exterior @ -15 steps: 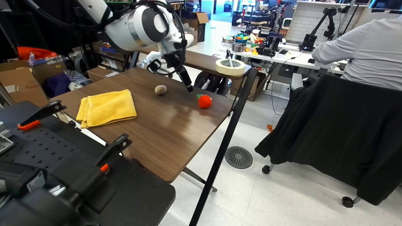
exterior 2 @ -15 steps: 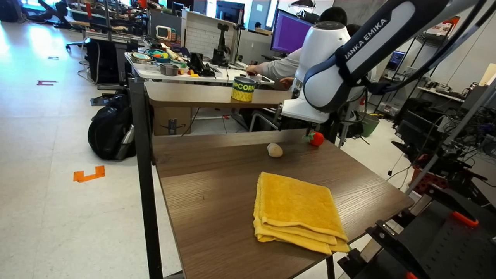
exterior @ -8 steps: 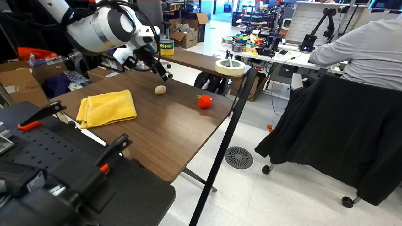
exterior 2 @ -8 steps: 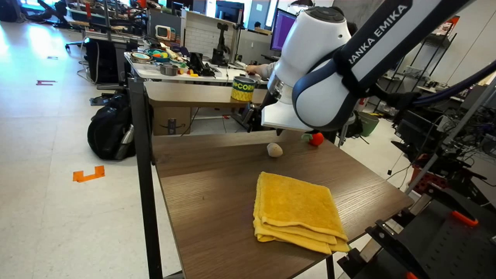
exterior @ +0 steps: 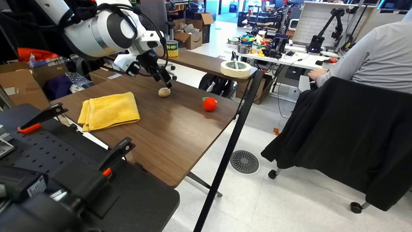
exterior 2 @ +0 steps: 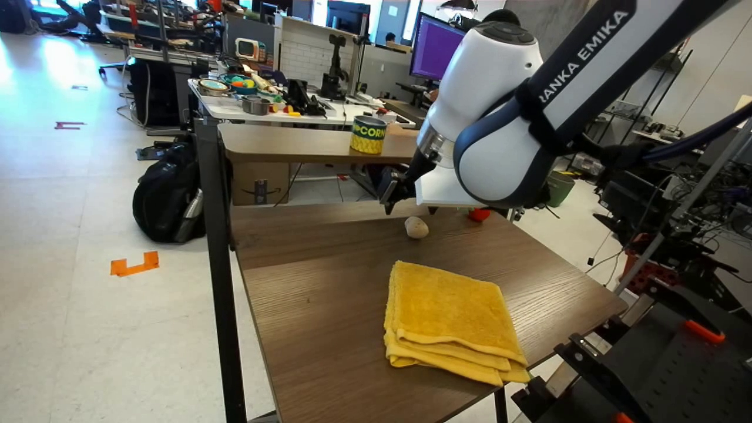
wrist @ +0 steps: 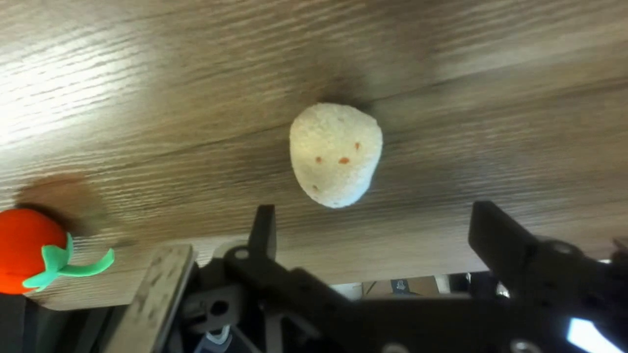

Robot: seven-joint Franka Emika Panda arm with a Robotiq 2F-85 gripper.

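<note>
A pale, rounded, potato-like thing with small brown spots lies on the wooden table; it also shows in both exterior views. My gripper is open and empty. Its fingertips are just above and behind the pale thing in an exterior view, and it is not between the fingers in the wrist view. A red tomato-like thing with green leaves lies to one side; in an exterior view the arm partly hides it. A folded yellow cloth lies on the table.
The brown table has a raised shelf along its far side. A corn can and a tape roll stand on the shelf. A black post rises at the table's side. Clamps sit at the near edge.
My gripper has moved away from beside the tomato-like thing to above the pale thing. The things on the table have not moved.
</note>
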